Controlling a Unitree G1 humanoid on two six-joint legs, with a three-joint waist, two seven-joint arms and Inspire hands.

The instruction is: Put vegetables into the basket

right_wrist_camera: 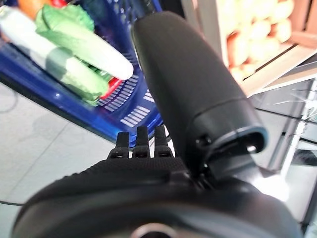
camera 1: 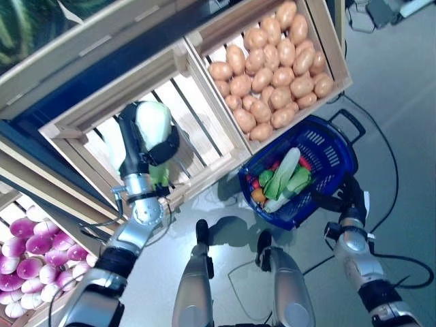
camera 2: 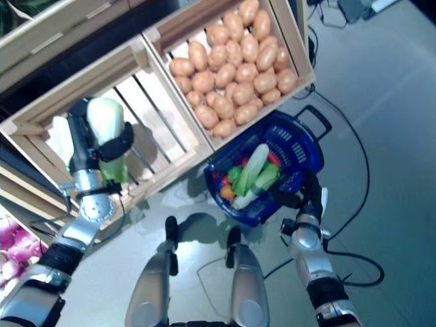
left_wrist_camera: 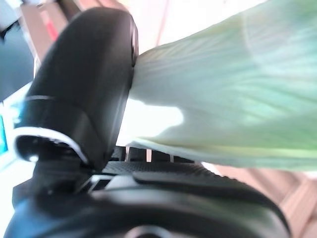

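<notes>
The left hand (camera 1: 146, 146) is raised over a slatted wooden crate (camera 1: 197, 133) and has its dark fingers and thumb curled round a pale green-and-white cabbage (camera 1: 153, 122). In the left wrist view the cabbage (left_wrist_camera: 223, 94) fills most of the frame, pressed against the thumb (left_wrist_camera: 84, 84). The part of this crate that shows is bare slats, apart from a pale vegetable (camera 1: 112, 146) partly hidden behind the hand.

Just beside it, a second wooden crate (camera 1: 334, 54) is heaped with brown potatoes (camera 1: 272, 68). Below and to the left, another bin holds purple-and-white turnips (camera 1: 30, 255).

The blue plastic basket (camera 1: 334, 146) hangs below the potato crate, above the grey floor (camera 1: 402, 102), with its dark handle (camera 1: 340, 197) on the side of the right hand (camera 1: 353, 197). The right hand's fingers are open beside the basket's rim and hold nothing, and the right wrist view shows mainly the thumb (right_wrist_camera: 193, 94) and the knuckles, with the basket's rim (right_wrist_camera: 74, 109) beyond. Inside the basket lie a long pale cabbage (camera 1: 285, 170), smaller green leafy vegetables (camera 1: 298, 180), something red (camera 1: 304, 162) and an orange piece (camera 1: 257, 195). A second handle (camera 1: 351, 122) folds out on the far side of the basket.
</notes>
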